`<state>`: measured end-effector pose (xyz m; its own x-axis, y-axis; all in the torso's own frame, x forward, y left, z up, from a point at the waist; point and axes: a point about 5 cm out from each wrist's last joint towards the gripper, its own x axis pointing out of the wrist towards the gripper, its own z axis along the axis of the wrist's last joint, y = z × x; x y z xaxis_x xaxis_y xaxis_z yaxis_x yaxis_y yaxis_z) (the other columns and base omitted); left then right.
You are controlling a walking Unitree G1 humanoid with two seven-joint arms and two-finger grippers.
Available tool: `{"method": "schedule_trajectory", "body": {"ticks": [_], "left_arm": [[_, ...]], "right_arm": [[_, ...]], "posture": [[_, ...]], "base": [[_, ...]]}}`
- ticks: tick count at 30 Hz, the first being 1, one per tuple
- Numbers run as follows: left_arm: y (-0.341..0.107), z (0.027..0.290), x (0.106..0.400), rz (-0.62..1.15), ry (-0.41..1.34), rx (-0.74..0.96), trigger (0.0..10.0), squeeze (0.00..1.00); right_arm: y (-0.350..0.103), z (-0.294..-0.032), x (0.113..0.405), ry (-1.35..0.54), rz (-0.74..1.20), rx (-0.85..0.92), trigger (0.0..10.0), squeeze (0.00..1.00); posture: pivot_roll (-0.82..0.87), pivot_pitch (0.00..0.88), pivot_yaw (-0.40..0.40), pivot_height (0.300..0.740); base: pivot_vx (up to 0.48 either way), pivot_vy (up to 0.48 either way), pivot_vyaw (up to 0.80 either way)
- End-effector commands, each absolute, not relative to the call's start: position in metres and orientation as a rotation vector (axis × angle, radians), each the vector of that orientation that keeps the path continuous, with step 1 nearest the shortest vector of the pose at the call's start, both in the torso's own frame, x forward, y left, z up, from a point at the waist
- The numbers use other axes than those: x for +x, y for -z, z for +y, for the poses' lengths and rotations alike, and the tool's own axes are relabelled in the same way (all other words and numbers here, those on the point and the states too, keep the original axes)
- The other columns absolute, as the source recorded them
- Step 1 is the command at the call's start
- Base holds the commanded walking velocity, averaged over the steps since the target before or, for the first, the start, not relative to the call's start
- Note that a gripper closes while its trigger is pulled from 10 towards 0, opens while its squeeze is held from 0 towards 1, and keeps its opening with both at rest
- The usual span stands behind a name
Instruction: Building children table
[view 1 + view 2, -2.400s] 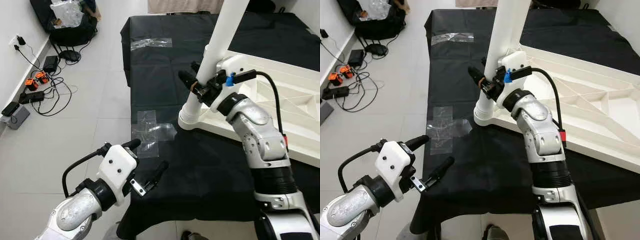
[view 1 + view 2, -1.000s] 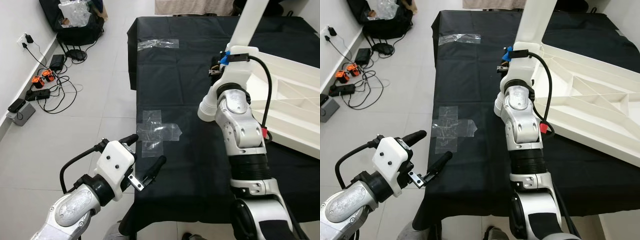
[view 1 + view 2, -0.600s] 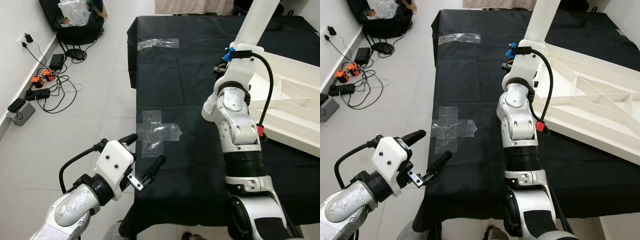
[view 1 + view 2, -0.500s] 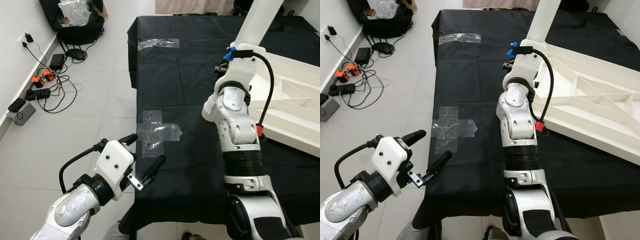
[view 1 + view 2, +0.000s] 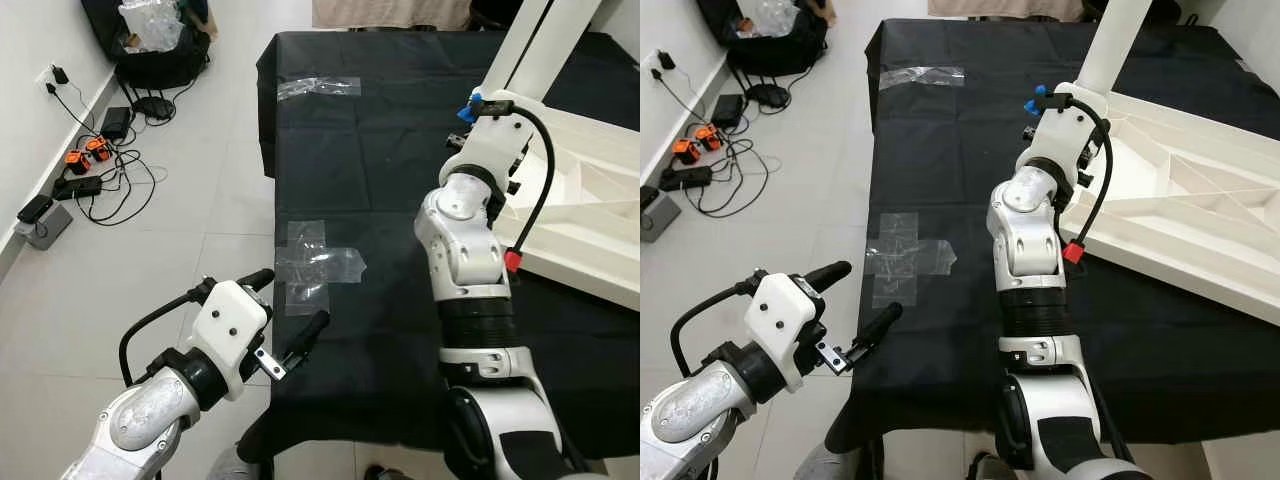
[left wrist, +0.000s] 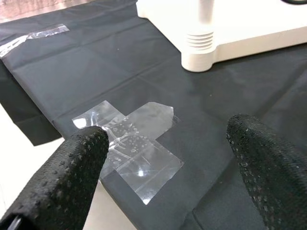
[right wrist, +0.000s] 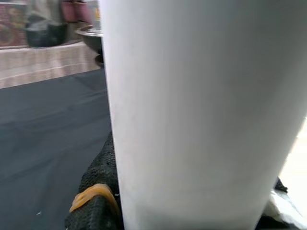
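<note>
Clamping the white table leg [image 7: 201, 110] between its fingers [image 7: 96, 203], the right hand [image 5: 1072, 140] is raised at the upturned white tabletop [image 5: 1200, 230] on the black-covered desk [image 5: 390, 130]. The left hand [image 5: 285, 320], fingers spread apart, is held low beside the desk edge near crossed clear tape [image 5: 315, 265].

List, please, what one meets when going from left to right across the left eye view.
Cables and chargers on the floor → left gripper → crossed clear tape on the black cloth → right arm → white table top lying upside down.
</note>
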<state>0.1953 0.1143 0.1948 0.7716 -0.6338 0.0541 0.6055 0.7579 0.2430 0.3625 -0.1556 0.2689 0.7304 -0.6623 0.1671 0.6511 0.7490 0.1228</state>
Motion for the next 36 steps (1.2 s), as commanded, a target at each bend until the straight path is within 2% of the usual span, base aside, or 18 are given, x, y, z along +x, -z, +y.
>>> {"method": "schedule_trajectory", "body": {"ticks": [1, 4, 9, 25, 30, 36], "left_arm": [[-0.191, 0.114, 0.194, -0.122, 0.684, 0.220, 10.0, 0.00], [-0.191, 0.114, 0.193, -0.123, 0.686, 0.220, 10.0, 0.00], [-0.191, 0.114, 0.193, -0.123, 0.687, 0.221, 10.0, 0.00], [-0.192, 0.114, 0.194, -0.132, 0.687, 0.224, 10.0, 0.00], [-0.193, 0.115, 0.195, -0.135, 0.684, 0.228, 10.0, 0.00], [-0.193, 0.115, 0.195, -0.138, 0.684, 0.230, 10.0, 0.00]], "right_arm": [[-0.229, -0.180, 0.359, 0.891, -0.031, 0.043, 10.0, 0.00], [-0.225, -0.188, 0.355, 0.998, -0.021, 0.129, 10.0, 0.00], [-0.224, -0.191, 0.353, 1.053, -0.027, 0.178, 10.0, 0.00], [-0.215, -0.210, 0.346, 1.316, 0.038, 0.202, 10.0, 0.00], [-0.212, -0.238, 0.341, 1.469, 0.056, 0.199, 10.0, 0.00], [-0.209, -0.254, 0.335, 1.562, 0.070, 0.200, 10.0, 0.00]], "posture": [[0.10, 0.220, -0.040, 0.740], [0.10, 0.215, -0.039, 0.740], [0.10, 0.213, -0.041, 0.740], [0.10, 0.216, -0.043, 0.740], [0.10, 0.218, -0.040, 0.740], [0.10, 0.219, -0.038, 0.740]], "base": [[0.000, 0.000, 0.00], [0.000, 0.000, 0.00], [0.000, 0.000, 0.00], [0.000, 0.000, 0.00], [0.000, 0.000, 0.00], [0.000, 0.000, 0.00]]}}
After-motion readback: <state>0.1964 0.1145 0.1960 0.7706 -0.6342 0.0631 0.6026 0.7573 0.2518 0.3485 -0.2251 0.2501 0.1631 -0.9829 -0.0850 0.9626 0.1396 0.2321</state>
